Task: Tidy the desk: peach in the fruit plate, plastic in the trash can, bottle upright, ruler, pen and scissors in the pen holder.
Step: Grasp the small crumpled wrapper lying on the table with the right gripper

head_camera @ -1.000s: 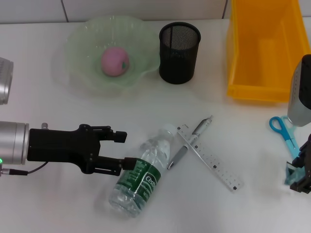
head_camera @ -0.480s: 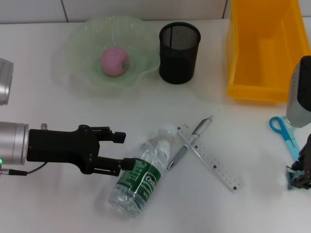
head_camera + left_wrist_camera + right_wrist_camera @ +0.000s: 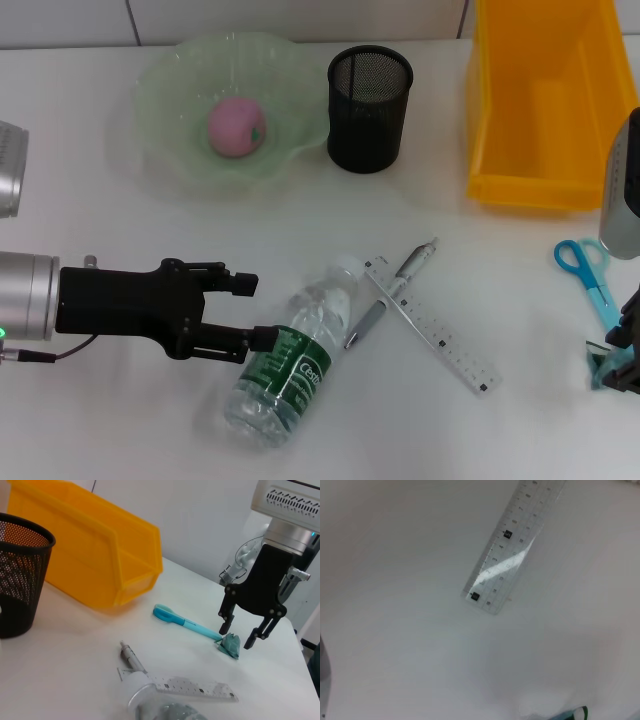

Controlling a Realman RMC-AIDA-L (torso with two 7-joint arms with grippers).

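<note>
A pink peach (image 3: 237, 127) lies in the green fruit plate (image 3: 165, 80). A clear bottle (image 3: 295, 350) with a green label lies on its side. My left gripper (image 3: 252, 312) is open beside it, its lower finger touching the label. A clear ruler (image 3: 430, 325) lies across a grey pen (image 3: 395, 285). Blue scissors (image 3: 585, 270) lie at the right. My right gripper (image 3: 239, 636) is open, its fingers on either side of a teal plastic scrap (image 3: 231, 645) and just above it. The ruler also shows in the right wrist view (image 3: 512, 550).
A black mesh pen holder (image 3: 370, 95) stands behind the bottle. A yellow bin (image 3: 545, 100) stands at the back right. The scissors (image 3: 182, 621) lie between the bin (image 3: 90, 555) and the plastic scrap.
My right gripper has risen slightly over the plastic scrap. My left arm has not moved.
</note>
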